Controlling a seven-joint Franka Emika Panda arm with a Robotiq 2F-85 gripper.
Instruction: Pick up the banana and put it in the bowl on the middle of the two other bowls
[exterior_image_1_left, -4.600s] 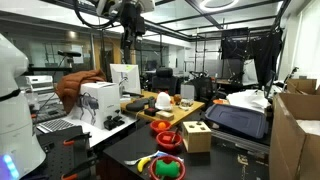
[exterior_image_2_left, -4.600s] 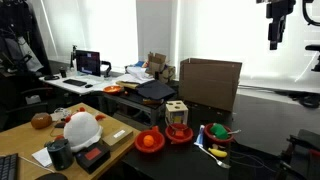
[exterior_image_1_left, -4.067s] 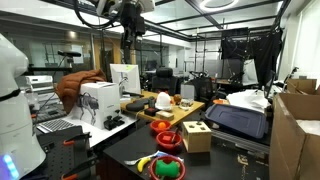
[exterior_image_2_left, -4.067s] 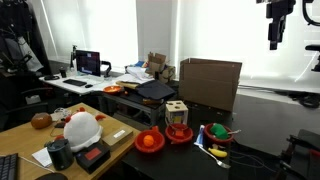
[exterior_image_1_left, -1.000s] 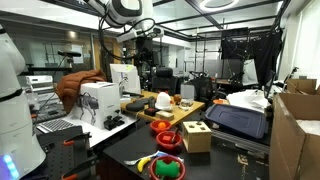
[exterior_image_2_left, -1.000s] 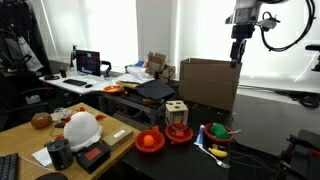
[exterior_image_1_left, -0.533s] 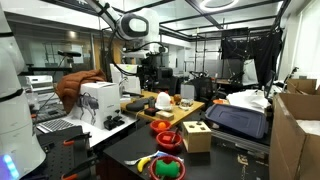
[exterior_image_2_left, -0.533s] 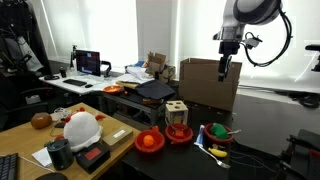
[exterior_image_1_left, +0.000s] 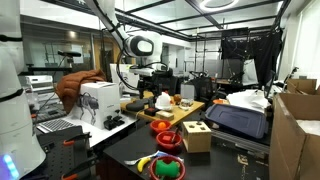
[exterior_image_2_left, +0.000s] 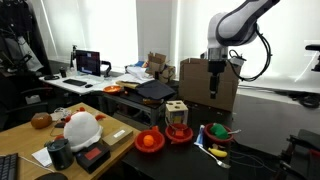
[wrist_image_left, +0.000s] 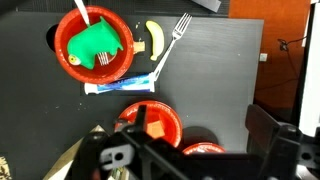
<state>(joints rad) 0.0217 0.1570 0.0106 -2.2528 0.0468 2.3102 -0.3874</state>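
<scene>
The small yellow banana (wrist_image_left: 154, 38) lies on the black table next to a white fork (wrist_image_left: 173, 38), just right of the red bowl (wrist_image_left: 72, 45) with the green toy. The plain red bowl (wrist_image_left: 162, 116) is below them in the wrist view, partly behind my gripper, and shows in both exterior views (exterior_image_1_left: 168, 141) (exterior_image_2_left: 181, 135). The orange-red bowl (wrist_image_left: 205, 150) (exterior_image_2_left: 149, 142) peeks out beyond it. My gripper (wrist_image_left: 205, 140) is open and empty, high above the table (exterior_image_1_left: 155, 84) (exterior_image_2_left: 213, 90). The banana is small but visible in the exterior views.
A tan wooden box (exterior_image_1_left: 196, 136) (exterior_image_2_left: 177, 114) stands by the red bowl. A green toy (wrist_image_left: 98, 42) fills another red bowl. A blue-white strip (wrist_image_left: 120, 85) lies under it. A large cardboard box (exterior_image_2_left: 208, 82) stands behind, with cluttered desks around.
The arm has swung down and across from high up toward the table with the bowls. The gripper stays open and empty. Nothing on the table has moved.
</scene>
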